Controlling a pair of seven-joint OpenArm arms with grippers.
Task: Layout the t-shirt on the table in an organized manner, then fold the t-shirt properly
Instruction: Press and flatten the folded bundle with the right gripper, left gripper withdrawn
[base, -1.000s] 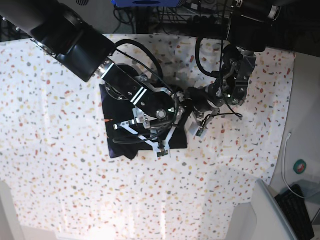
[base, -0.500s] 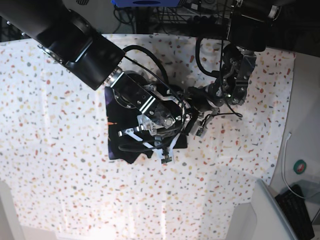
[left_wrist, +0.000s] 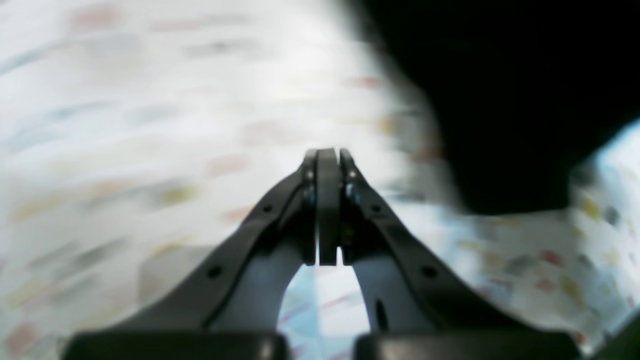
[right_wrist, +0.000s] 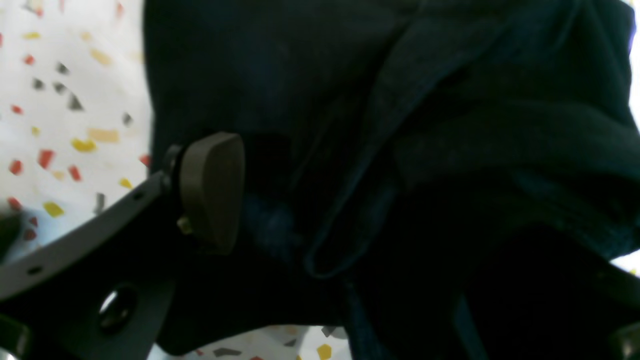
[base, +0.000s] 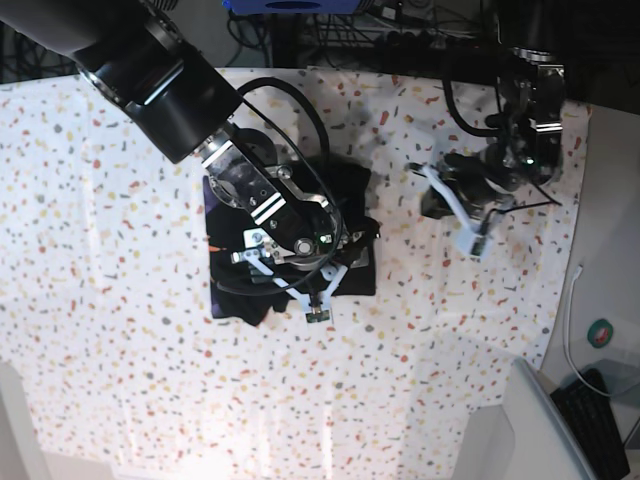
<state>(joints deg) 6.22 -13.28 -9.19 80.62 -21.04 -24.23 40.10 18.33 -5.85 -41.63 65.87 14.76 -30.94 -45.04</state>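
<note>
Right wrist view: your right gripper (right_wrist: 350, 210) is spread wide over the shirt (right_wrist: 400, 125), holding nothing | shirt sits bunched mid-table; press its folds flat, I think | left gripper (left_wrist: 327, 200) is pinched together, empty, off to the side | table (base: 110, 300) is white with flecks | cables lie behind it.

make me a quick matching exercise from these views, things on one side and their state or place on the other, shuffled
Things:
1. left tool
2. right tool
3. t-shirt
4. table

States or places:
A. white top with coloured flecks
B. shut, holding nothing, over bare table apart from the cloth
C. open, over the black cloth
D. bunched in a dark heap near the table's middle

Pairs: 1-B, 2-C, 3-D, 4-A
</note>
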